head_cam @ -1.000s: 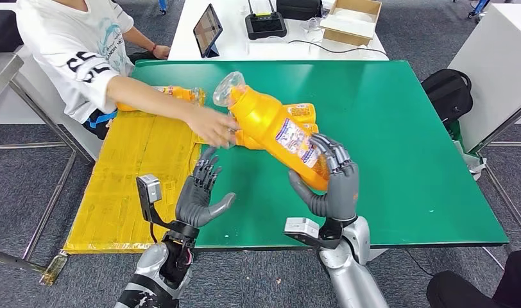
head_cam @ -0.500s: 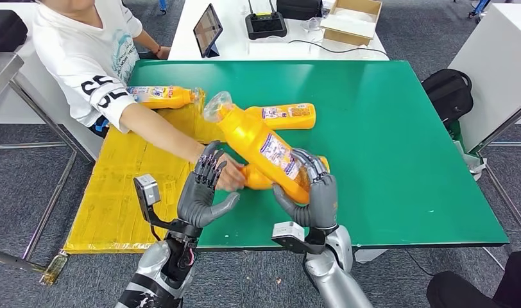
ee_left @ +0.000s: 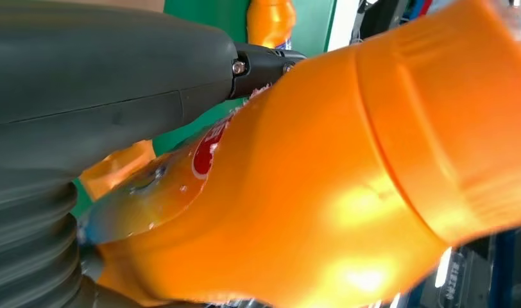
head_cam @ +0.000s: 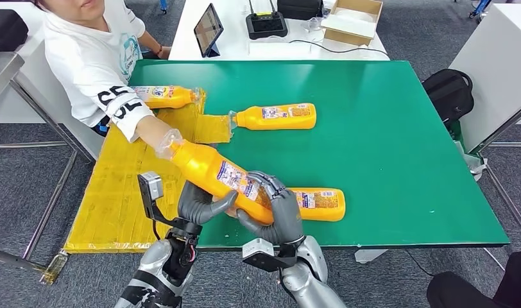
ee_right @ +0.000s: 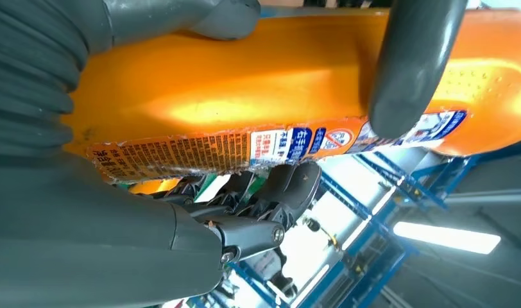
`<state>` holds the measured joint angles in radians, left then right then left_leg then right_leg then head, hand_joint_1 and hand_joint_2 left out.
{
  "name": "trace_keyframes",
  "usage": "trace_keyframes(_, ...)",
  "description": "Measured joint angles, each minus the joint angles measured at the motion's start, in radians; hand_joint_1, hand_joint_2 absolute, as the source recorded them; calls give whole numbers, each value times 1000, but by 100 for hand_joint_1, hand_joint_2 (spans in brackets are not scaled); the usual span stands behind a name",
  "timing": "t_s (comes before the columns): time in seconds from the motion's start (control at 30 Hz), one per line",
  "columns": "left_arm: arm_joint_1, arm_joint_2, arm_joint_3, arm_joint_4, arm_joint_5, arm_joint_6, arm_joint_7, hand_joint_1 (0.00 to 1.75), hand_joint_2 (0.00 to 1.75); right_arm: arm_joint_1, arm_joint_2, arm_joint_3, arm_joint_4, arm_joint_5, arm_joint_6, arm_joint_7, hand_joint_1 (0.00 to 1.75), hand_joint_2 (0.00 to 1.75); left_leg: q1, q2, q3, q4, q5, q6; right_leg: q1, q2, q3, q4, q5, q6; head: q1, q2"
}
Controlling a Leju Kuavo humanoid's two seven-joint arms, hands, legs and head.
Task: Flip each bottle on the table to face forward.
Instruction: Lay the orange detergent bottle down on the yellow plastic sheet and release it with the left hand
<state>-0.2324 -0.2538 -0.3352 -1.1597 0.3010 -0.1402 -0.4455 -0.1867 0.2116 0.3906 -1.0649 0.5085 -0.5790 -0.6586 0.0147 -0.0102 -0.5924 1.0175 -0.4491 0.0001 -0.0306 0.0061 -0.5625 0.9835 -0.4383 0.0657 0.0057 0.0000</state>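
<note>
Here, right robot hand (head_cam: 276,212) wrapped around a tilted orange bottle (head_cam: 210,172) above the green tabletop's (head_cam: 386,135) near edge, left robot hand (head_cam: 195,204) cupping it underneath, two bottles (head_cam: 276,117) lying flat, a third on yellow cardboard (head_cam: 126,173).

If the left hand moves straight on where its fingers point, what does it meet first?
The left hand already touches the held orange bottle. Beyond that probably the person's forearm, though depth is unclear.

near edge: lying bottle (head_cam: 319,203) blocks | left: person's arm (head_cam: 145,128) close | right half of table (head_cam: 405,128): open
</note>
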Motion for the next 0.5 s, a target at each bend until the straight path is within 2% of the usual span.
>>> trace_keyframes(0.3, -12, -9, 44, 48, 62, 10, -5, 0, 175, -16, 6, 57, 46, 0, -7, 20, 175, 175, 0, 0, 0, 0, 0, 0, 0, 0, 0, 0, 0, 0, 0, 0)
trace_keyframes(0.5, -11, -17, 78, 52, 120, -21, -3, 0, 175, -34, 6, 81, 74, -6, -3, 23, 175, 175, 0, 0, 0, 0, 0, 0, 0, 0, 0, 0, 0, 0, 0, 0)
